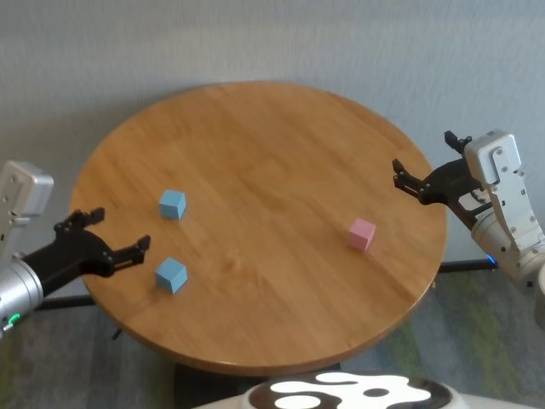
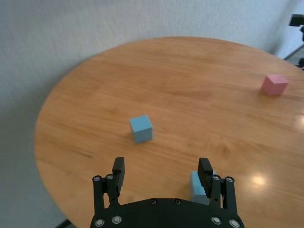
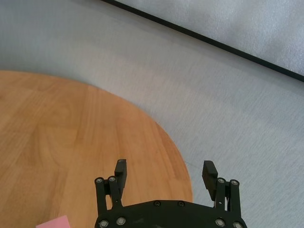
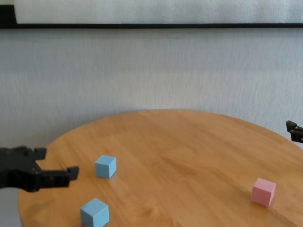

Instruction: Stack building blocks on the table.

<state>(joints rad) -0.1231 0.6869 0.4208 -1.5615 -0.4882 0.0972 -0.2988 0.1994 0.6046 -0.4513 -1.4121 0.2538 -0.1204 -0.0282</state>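
Observation:
Three cubes lie apart on the round wooden table (image 1: 272, 145). One light blue block (image 1: 172, 204) sits left of centre, also in the left wrist view (image 2: 141, 128) and chest view (image 4: 105, 166). A second light blue block (image 1: 170, 274) lies nearer the front (image 4: 94, 212), partly behind a finger in the left wrist view (image 2: 197, 187). The pink block (image 1: 361, 233) lies at the right (image 4: 263, 191) (image 2: 274, 84) (image 3: 52, 222). My left gripper (image 1: 117, 234) is open at the table's left edge, just left of the near blue block. My right gripper (image 1: 423, 164) is open over the right edge, beyond the pink block.
Grey carpet surrounds the table. A grey wall with a dark band (image 4: 151, 26) stands behind. My white body (image 1: 349, 394) shows at the front edge.

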